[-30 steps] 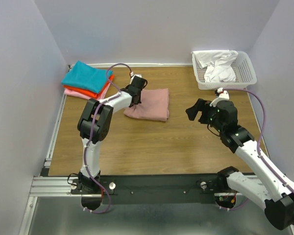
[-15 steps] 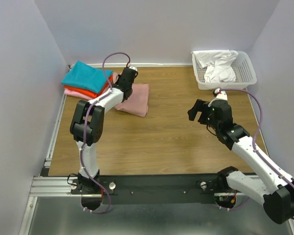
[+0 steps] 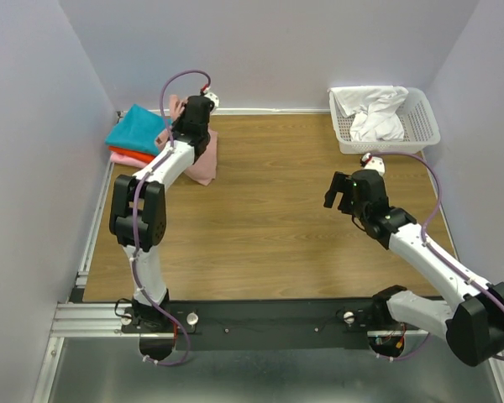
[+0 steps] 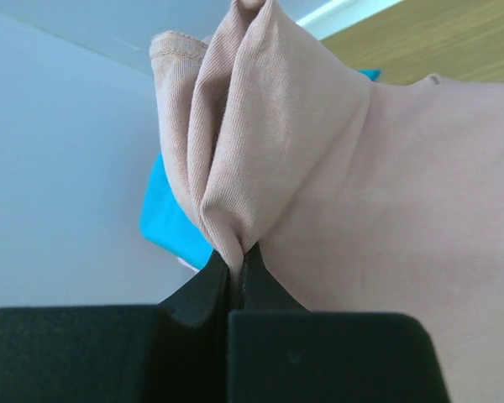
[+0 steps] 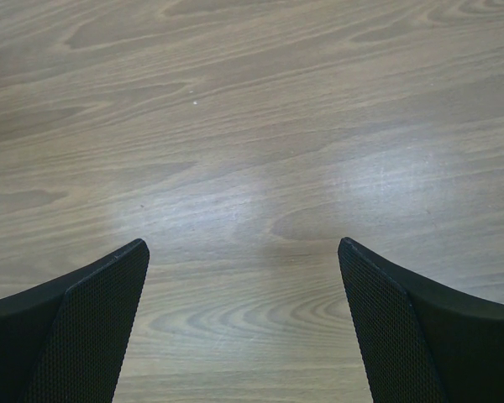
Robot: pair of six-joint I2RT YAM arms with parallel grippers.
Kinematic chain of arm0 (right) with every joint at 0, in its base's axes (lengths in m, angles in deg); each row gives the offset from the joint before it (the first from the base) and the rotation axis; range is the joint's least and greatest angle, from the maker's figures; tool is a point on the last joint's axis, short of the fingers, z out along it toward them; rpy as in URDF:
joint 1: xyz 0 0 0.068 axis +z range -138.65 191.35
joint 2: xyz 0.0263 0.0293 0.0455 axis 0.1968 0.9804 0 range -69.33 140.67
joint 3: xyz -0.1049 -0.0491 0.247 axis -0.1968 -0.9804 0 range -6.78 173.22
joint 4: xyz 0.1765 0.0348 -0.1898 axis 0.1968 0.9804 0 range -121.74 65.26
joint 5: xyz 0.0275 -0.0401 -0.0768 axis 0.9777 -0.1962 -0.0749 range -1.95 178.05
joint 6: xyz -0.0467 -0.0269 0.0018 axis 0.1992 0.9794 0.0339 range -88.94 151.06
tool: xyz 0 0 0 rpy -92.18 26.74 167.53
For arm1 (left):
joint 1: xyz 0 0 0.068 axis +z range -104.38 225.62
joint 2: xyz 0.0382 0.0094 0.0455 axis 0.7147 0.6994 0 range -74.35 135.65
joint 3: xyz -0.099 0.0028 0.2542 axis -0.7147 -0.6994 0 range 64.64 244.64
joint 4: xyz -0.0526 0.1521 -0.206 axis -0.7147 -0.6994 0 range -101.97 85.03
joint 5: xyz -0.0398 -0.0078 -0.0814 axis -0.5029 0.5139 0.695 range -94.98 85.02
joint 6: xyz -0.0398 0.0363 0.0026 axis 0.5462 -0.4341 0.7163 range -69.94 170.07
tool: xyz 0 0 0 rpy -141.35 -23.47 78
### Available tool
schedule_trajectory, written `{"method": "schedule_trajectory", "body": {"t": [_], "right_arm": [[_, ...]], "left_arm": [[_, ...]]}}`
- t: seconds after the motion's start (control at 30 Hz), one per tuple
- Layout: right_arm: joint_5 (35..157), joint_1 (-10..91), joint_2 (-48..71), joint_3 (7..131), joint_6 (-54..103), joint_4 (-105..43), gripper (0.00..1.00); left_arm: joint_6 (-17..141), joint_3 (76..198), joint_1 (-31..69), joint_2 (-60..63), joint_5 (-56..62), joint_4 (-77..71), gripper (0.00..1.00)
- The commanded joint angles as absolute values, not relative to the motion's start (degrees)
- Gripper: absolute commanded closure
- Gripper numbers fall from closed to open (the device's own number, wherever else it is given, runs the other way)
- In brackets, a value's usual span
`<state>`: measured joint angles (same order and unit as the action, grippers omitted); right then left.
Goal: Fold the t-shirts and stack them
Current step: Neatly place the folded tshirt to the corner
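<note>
My left gripper (image 3: 187, 120) is shut on an edge of the folded dusty-pink t-shirt (image 3: 203, 159) and holds it lifted at the far left; most of it hangs below the gripper. In the left wrist view the pink cloth (image 4: 344, 159) bunches between the closed jaws. Right beside it lies a stack with a folded teal t-shirt (image 3: 136, 128) on top of an orange-red one (image 3: 131, 155); the teal one also shows in the left wrist view (image 4: 172, 227). My right gripper (image 3: 339, 192) is open and empty over bare wood at the right (image 5: 244, 277).
A white mesh basket (image 3: 425, 126) with white cloth (image 3: 374, 113) in it stands at the back right corner. Grey walls close the table at the back, left and right. An aluminium rail (image 3: 92, 227) runs along the left edge.
My left gripper has dragged the folded pink t-shirt from the middle of the table to the far left, up beside the teal stack. The right arm has shifted slightly.
</note>
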<state>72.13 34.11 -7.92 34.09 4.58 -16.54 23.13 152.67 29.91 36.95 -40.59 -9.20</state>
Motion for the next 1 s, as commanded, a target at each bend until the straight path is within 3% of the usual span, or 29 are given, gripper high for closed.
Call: {"method": "schedule_trajectory", "body": {"t": [0.0, 0.37, 0.97], "right_arm": [[67.1, 33.7, -6.6, 33.1, 3.9, -15.7, 0.00], [65.6, 33.6, -5.4, 32.2, 3.7, -15.5, 0.00], [64.7, 33.5, -6.6, 31.3, 2.8, -15.4, 0.00]], "left_arm": [[17.3, 155.8, 31.8, 33.9, -41.1, -5.9, 1.00], [14.0, 158.2, 33.1, 28.3, -32.1, -5.6, 1.00], [11.0, 162.4, 34.5, 26.1, -33.5, -10.5, 1.00]]}}
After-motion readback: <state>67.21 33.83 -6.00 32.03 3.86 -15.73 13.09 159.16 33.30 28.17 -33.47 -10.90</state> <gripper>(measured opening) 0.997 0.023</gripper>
